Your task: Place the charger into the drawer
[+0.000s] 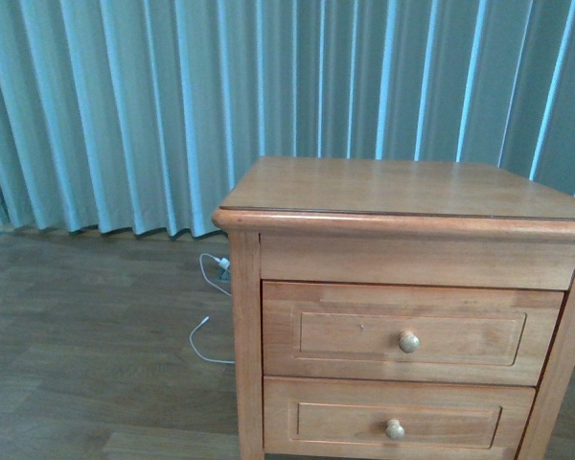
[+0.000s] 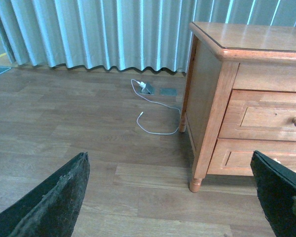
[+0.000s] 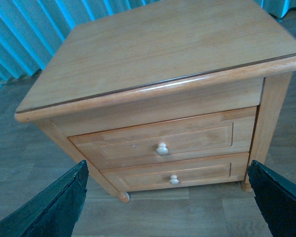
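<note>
My left claw (image 2: 170, 197) and my right claw (image 3: 167, 202) both hung spread wide with nothing between the fingers, each wrist view showing only two dark fingertips at its edges. Ahead of me stood the cabinet (image 1: 402, 187), and its drawer (image 1: 412, 333), the taller upper one with the round knob (image 1: 408, 341), was fully shut, as was the shorter lower drawer (image 1: 395, 414) beneath it. The charger I could see on the floor: the cabinet top showed bare in all three views, and the only cord in sight was a thin white cable (image 1: 211, 307) lying on the wooden floor (image 1: 96, 335) to the left of the cabinet, near the curtain (image 1: 172, 105), which I took for the charger's own. So I judged the step in hand to be opening the drawer, and my right claw, looking down on the drawer front, seemed the better placed for it. To do it well I would have brought the fingers level to either side of the knob, closed firmly behind its head, and pulled straight toward me without lifting, so the drawer would not bind. I would have opened it far enough to leave room for dropping something in.
</note>
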Robot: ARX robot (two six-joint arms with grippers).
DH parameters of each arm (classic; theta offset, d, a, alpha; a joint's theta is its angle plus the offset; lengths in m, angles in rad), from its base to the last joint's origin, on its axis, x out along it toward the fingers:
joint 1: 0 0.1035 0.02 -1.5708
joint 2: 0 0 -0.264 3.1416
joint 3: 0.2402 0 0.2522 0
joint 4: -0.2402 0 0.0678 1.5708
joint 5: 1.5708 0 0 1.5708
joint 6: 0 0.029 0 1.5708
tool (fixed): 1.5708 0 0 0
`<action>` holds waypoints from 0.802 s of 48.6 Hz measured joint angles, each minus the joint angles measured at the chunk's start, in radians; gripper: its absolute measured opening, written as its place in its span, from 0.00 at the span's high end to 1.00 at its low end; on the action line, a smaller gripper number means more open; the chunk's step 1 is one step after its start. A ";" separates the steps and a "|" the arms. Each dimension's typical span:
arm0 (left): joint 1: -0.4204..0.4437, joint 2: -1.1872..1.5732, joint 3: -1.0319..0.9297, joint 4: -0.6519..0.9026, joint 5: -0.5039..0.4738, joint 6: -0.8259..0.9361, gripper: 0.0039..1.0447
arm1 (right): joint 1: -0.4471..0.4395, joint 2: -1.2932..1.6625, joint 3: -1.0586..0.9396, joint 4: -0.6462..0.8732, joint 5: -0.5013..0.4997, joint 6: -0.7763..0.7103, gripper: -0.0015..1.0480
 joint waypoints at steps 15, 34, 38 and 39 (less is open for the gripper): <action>0.000 0.000 0.000 0.000 0.000 0.000 0.05 | -0.136 -0.366 -0.107 -0.185 -0.089 -0.019 0.08; 0.000 0.000 0.000 0.000 0.000 0.000 0.05 | -0.294 -0.548 -0.170 -0.302 -0.187 0.005 0.08; 0.000 0.000 0.000 0.000 0.000 0.000 0.05 | -0.294 -0.547 -0.173 -0.302 -0.187 0.007 0.08; 0.000 0.000 0.000 0.000 0.000 0.000 0.05 | -0.294 -0.547 -0.173 -0.302 -0.187 0.008 0.08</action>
